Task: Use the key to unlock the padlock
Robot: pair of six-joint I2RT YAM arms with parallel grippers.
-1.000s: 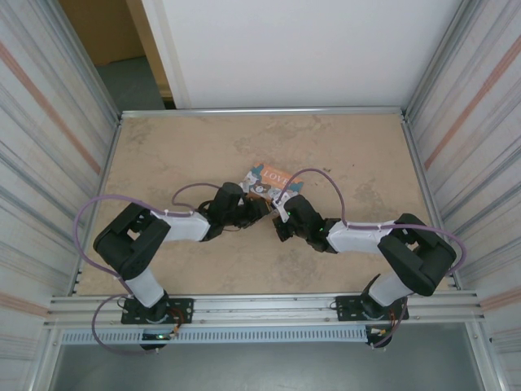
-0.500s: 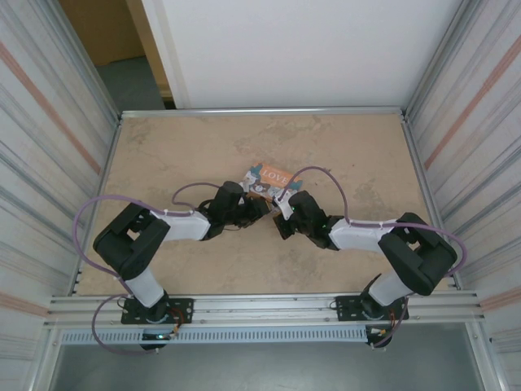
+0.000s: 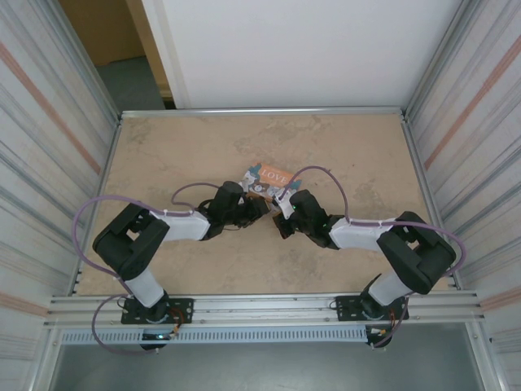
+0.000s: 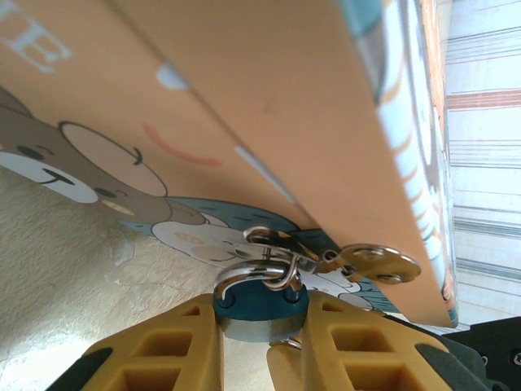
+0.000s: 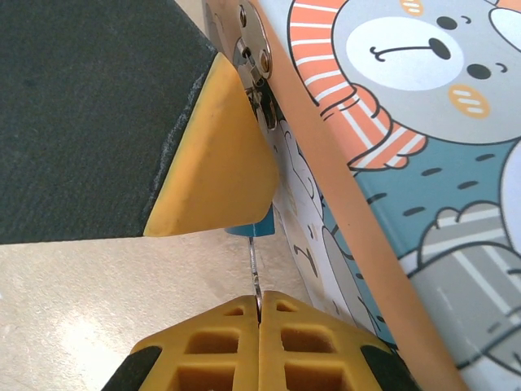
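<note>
Padlock (image 4: 260,303) hangs by its shackle (image 4: 262,273) from the clasp (image 4: 370,262) on the printed box (image 4: 244,98), its blue body clamped between the fingers of the left gripper (image 4: 262,324). The right gripper (image 5: 259,305) is pinched tight on the thin key (image 5: 254,261), whose tip meets the padlock's underside (how deep it sits I cannot tell). The shackle looks closed, so I judge the turn and release are not yet done.
</note>
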